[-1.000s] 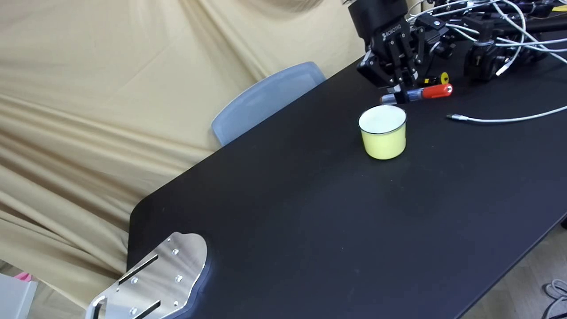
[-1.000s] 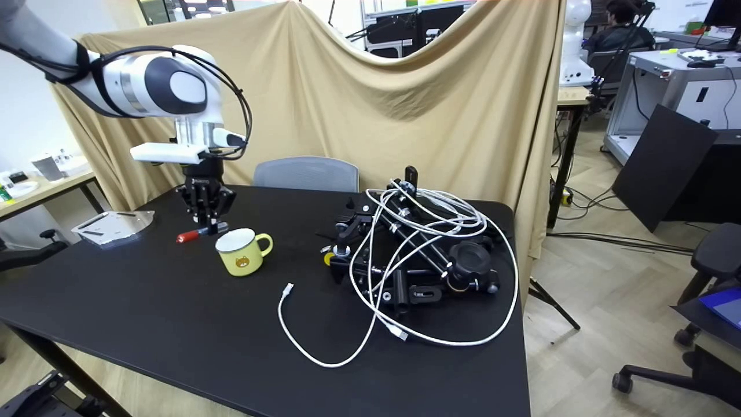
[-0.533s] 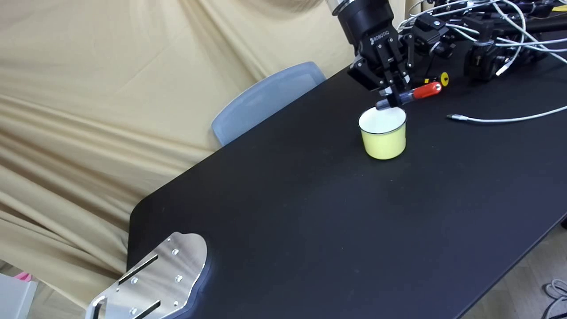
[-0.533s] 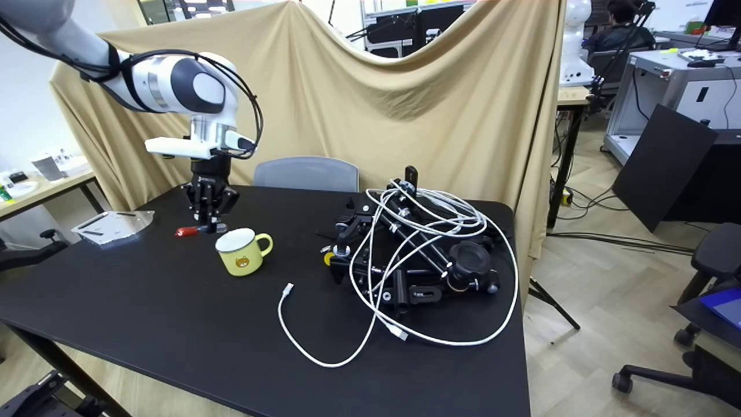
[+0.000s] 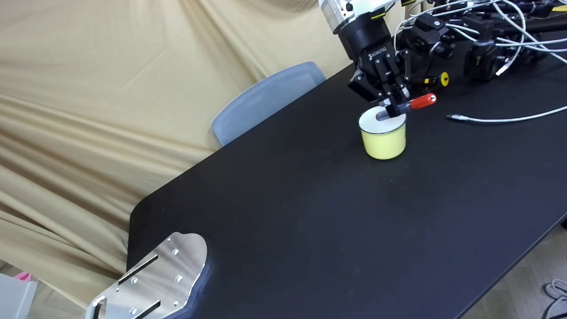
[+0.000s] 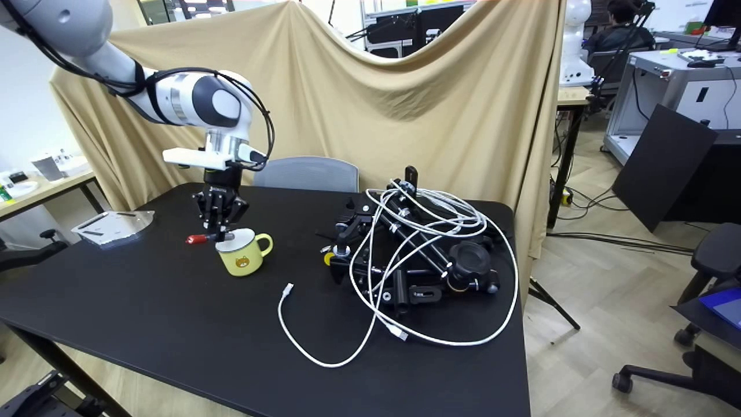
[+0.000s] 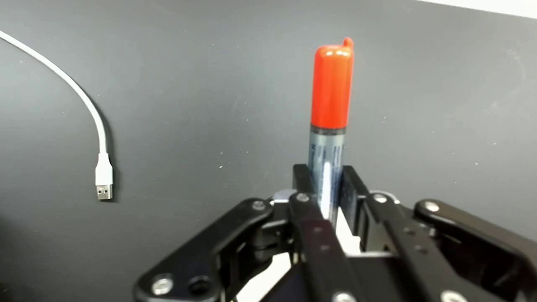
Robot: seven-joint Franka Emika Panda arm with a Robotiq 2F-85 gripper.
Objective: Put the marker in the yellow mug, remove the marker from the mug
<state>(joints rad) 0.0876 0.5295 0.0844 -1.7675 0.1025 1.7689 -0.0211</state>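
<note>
The yellow mug point(image 5: 384, 145) stands upright on the black table; it shows in both exterior views, with its handle and a bear picture in an exterior view point(image 6: 242, 262). My gripper point(image 5: 395, 109) is shut on the marker point(image 5: 423, 101) by its blue-grey barrel. The marker lies nearly level, red end pointing away from the mug. Its barrel end overlaps the mug's opening in both exterior views; I cannot tell whether it is above or just inside the rim. In the wrist view the gripper point(image 7: 325, 178) holds the marker point(image 7: 332, 88), and white patches of the mug's inside show behind the fingers.
A white cable point(image 6: 324, 364) lies on the table, its plug also in the wrist view point(image 7: 104, 172). A heap of black stand parts point(image 6: 405, 255) with coiled white cables is beyond the mug. A metal plate point(image 5: 164, 274) lies at the table's edge. A grey chair point(image 6: 307, 174) stands behind.
My gripper has moved with the marker toward the mug. The marker's barrel end has gone from beside the mug to over its opening. The mug has not moved.
</note>
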